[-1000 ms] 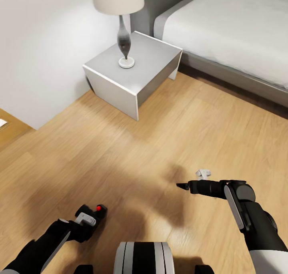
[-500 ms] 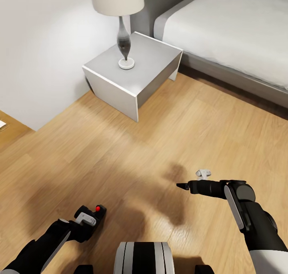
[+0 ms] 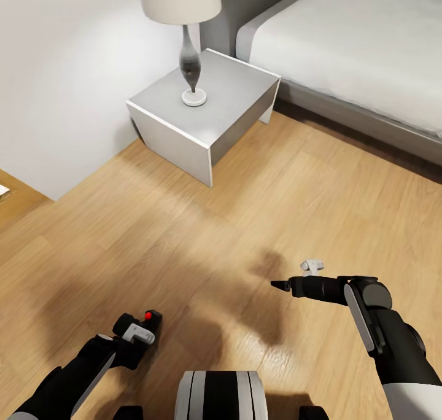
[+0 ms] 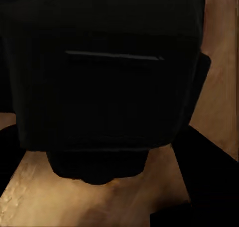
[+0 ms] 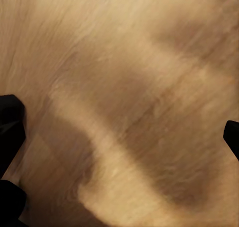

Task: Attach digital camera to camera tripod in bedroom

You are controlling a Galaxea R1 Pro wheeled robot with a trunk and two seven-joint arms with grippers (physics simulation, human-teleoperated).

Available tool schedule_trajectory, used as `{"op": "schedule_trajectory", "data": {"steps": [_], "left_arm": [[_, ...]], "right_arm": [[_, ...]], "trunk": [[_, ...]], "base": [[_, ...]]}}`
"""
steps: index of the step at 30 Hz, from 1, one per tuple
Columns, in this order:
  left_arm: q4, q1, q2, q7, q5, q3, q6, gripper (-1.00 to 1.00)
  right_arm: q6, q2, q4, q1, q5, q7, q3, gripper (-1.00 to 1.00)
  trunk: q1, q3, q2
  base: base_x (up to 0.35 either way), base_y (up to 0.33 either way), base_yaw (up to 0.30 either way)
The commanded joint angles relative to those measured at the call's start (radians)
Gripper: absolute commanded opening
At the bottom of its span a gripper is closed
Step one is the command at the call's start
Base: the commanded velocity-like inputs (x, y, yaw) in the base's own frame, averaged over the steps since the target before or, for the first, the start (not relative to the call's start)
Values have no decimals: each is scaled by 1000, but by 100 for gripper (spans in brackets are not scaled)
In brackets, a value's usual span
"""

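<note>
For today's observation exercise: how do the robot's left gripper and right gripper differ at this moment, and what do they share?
The left gripper is shut on the small black boxy digital camera with its red button; the right gripper is open and holds nothing. The left sits low beside the robot's base; the right reaches further forward over the light wood plank floor. Both are black, on black arms, and hang above that floor.

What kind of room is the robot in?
It looks like a bedroom: a bed with a white mattress, a grey bedside table next to it with a lamp on top, and a wood plank floor.
</note>
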Motion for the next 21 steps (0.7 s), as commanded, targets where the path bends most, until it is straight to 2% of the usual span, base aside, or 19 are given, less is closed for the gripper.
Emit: {"op": "schedule_trajectory", "data": {"steps": [1,10,12,14,15,16,21], "left_arm": [[-3,-1,1,3,3,-3,5,-100],[-45,-1,2,3,3,-1,7,-100],[-104,-1,3,1,4,0,18,-100],[-254,-1,3,-1,4,5,88,-100],[-300,-1,2,-1,4,6,118,-100],[-578,-1,-117,4,16,19,349,-100],[-576,-1,-143,4,21,20,350,-100]], "right_arm": [[8,0,0,0,-7,-2,-1,100],[8,0,0,0,-8,-2,-1,100],[8,0,0,0,-7,-2,-1,100],[8,1,0,0,-6,-2,-1,100],[8,1,0,0,-6,-2,-1,100],[9,1,0,0,-7,-1,-1,100],[9,1,0,0,-7,-1,-1,100]], "trunk": [[0,-1,0],[0,-1,0],[0,-1,0],[0,-1,0],[0,-1,0],[0,-1,0],[0,-1,0]], "base": [[0,0,0],[0,0,0],[0,0,0],[0,0,0],[0,0,0],[-68,0,0],[-26,0,0]]}}
